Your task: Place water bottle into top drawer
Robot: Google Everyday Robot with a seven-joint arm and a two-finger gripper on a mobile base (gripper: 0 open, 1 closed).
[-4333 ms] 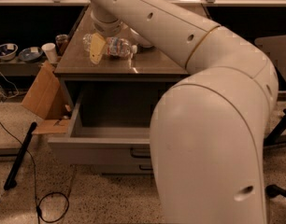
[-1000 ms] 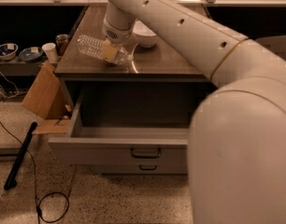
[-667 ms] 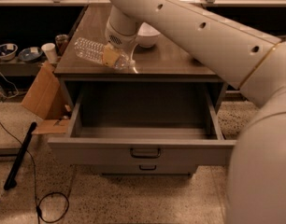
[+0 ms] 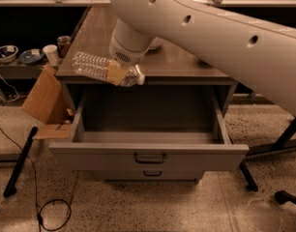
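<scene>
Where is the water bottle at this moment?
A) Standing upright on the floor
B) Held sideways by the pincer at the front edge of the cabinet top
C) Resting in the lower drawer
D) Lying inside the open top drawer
B: the water bottle lies sideways in the pincer, shut on it at the front edge of the cabinet top, above the open top drawer.

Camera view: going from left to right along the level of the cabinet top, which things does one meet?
From left: pale round bowl, blue-grey bowl, small white cup, dark jar, clear ribbed plastic water bottle gripped by the hand just above the open grey top drawer, white robot arm.
</scene>
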